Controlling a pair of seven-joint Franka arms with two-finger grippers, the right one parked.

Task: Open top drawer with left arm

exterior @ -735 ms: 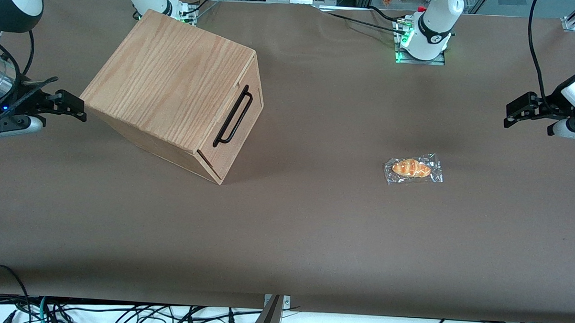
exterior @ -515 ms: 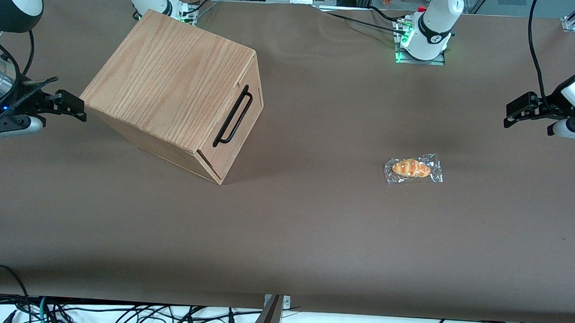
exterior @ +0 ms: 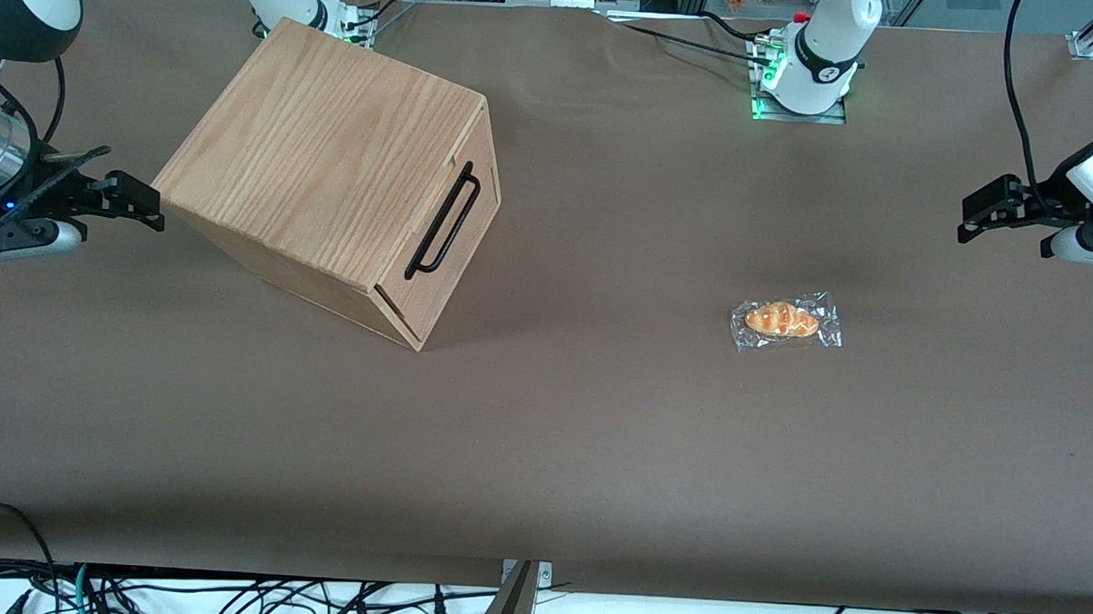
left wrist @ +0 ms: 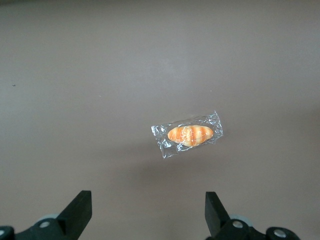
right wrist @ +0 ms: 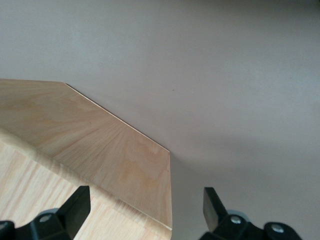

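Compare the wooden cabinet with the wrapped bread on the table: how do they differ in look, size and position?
The wooden cabinet is a large oak-grain box with a black bar handle; the wrapped bread is small, orange and sealed in clear plastic. The cabinet stands toward the parked arm's end of the table; the bread lies toward the working arm's, below the left arm's open end effector. Both rest on the brown table, untouched.
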